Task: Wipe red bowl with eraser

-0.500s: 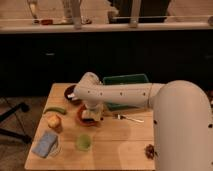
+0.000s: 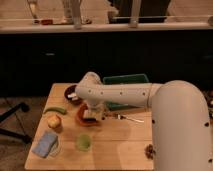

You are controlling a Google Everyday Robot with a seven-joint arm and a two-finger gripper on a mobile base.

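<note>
In the camera view, the white arm (image 2: 125, 95) reaches in from the right across the wooden table (image 2: 117, 147) and bends downward. The pincer (image 2: 95, 114) hangs at its end, pointing down into the red bowl (image 2: 80, 116). The bowl sits directly under the pincer, its rim showing to the pincer's left. A small pale block, the eraser (image 2: 90, 115), lies right at the pincer's tip inside the bowl. Whether the pincer is clamped on it or standing apart cannot be told.

Behind and left of the pincer sits a maroon bowl (image 2: 71, 93). Further left lie a green pod (image 2: 54, 109) and a yellow fruit (image 2: 54, 121). In front of the pincer stands a green cup (image 2: 83, 142), with a blue cloth (image 2: 45, 144) left of it. Just right of the pincer lies a fork (image 2: 131, 118). Behind and right of it is a green tray (image 2: 126, 79).
</note>
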